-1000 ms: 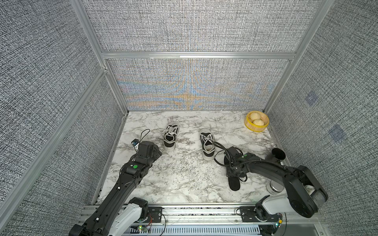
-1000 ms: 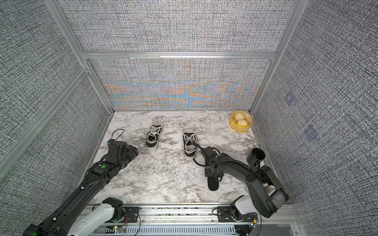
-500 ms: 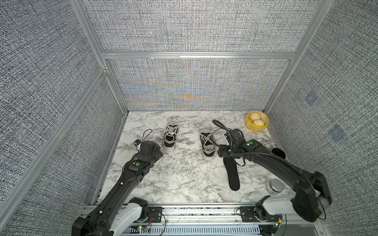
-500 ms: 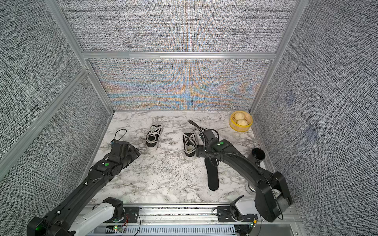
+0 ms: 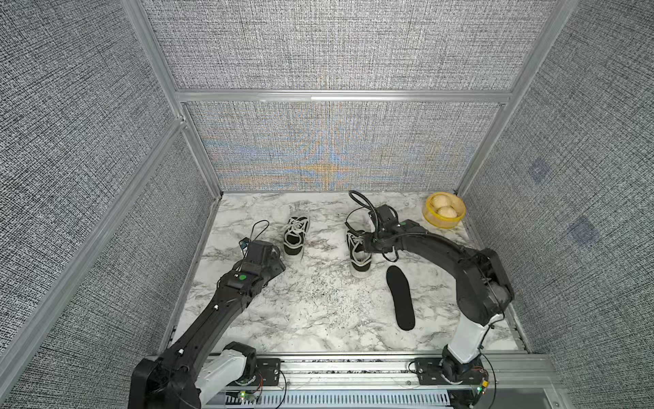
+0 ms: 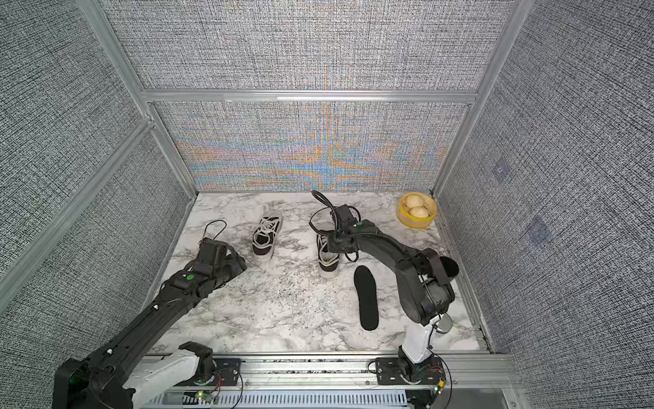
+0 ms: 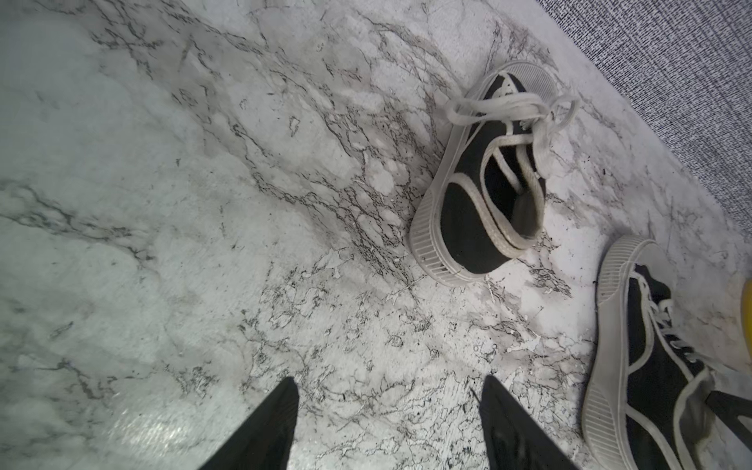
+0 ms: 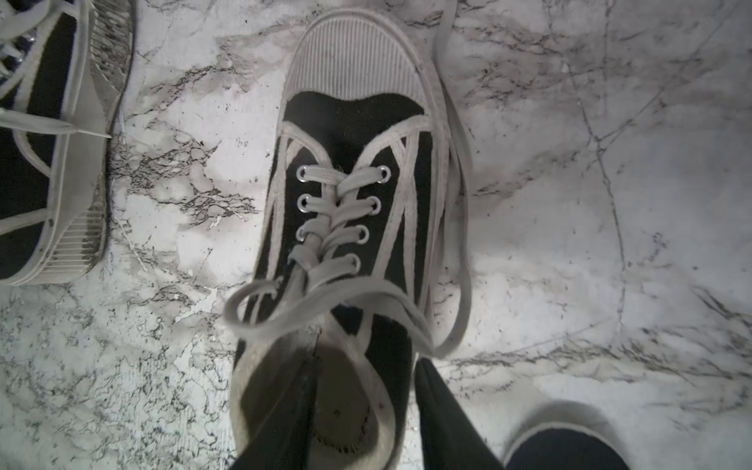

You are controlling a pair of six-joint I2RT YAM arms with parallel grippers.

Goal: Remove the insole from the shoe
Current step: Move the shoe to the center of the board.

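The black insole [image 5: 400, 302] lies flat on the marble table [image 5: 300, 318], out of the shoe. It is at about 4 o'clock from the table's middle and at 5 o'clock of the right-hand sneaker [image 5: 360, 260], near it but apart. In the right wrist view only the insole's rounded end shows, cut off by the frame edge.

The right gripper [image 8: 368, 354] stands over that sneaker's heel opening. One finger [image 8: 280, 439] reaches inside and the other is outside the collar, with the side wall between them. A slight gap shows beside the inner finger, so it cannot be told whether the claw pinches the collar. In both top views the gripper's own body hides the fingertips.

The left gripper [image 7: 388, 380] hangs at 9 o'clock, jaws spread wide over bare marble. It is near the other sneaker [image 5: 295, 235] at 11 o'clock, not touching it.

A yellow bowl [image 5: 444, 223] in the 2 o'clock corner holds two pale round things too small to name. In a top view a black cup [image 6: 448, 271] and a metal disc [image 6: 444, 325] show from behind the right arm, mostly covered.
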